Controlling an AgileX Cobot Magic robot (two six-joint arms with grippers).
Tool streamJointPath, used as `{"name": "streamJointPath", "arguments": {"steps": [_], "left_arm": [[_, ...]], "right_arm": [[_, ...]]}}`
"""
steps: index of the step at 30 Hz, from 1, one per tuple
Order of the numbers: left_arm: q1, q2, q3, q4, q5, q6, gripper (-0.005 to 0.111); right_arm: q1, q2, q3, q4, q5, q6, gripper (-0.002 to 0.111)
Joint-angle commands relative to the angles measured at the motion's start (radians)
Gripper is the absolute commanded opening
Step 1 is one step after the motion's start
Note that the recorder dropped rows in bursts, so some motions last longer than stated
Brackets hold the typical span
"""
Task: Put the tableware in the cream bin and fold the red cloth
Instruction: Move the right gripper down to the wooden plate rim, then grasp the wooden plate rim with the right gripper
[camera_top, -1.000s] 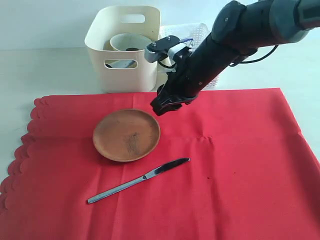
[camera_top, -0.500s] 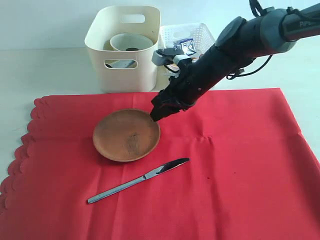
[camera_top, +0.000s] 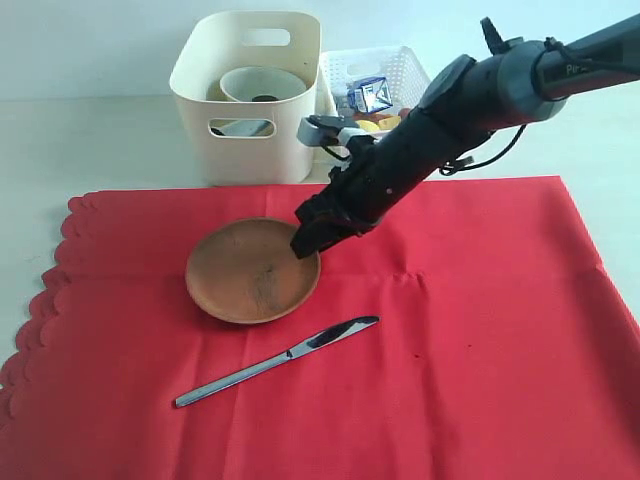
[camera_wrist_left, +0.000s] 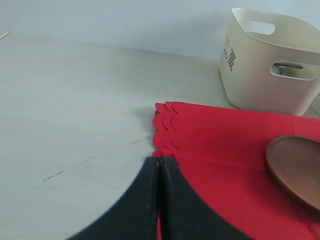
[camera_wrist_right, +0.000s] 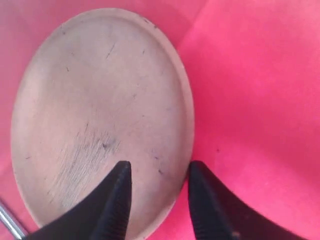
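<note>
A round brown wooden plate lies on the red cloth. My right gripper is open and straddles the plate's right rim, one finger over the plate and the other over the cloth. A steel knife lies on the cloth in front of the plate. The cream bin stands behind the cloth and holds a white bowl and other pieces. My left gripper is shut with nothing in it, over the cloth's scalloped edge.
A white lattice basket with food items stands to the right of the cream bin, behind my right arm. Pale bare tabletop extends to the left of the cloth.
My right gripper has come down and leftward from above the cloth to the plate's right rim. The plate, knife and bin have not moved.
</note>
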Motion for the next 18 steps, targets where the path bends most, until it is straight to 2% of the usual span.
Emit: {"name": "streamJointPath", "arguments": {"steps": [1, 16, 17, 18], "left_arm": [[0.002, -0.006, 0.003, -0.007, -0.005, 0.003, 0.000], [0.002, -0.006, 0.003, -0.007, -0.005, 0.003, 0.000], [0.002, -0.006, 0.003, -0.007, -0.005, 0.003, 0.000], [0.002, -0.006, 0.003, -0.007, -0.005, 0.003, 0.000]], "right_arm": [[-0.003, 0.012, -0.008, 0.012, -0.003, 0.000, 0.037], [-0.003, 0.032, -0.008, 0.008, -0.007, 0.000, 0.033], [-0.003, 0.034, -0.010, 0.008, -0.010, 0.000, 0.031], [-0.003, 0.034, -0.010, 0.008, -0.017, -0.002, 0.023]]}}
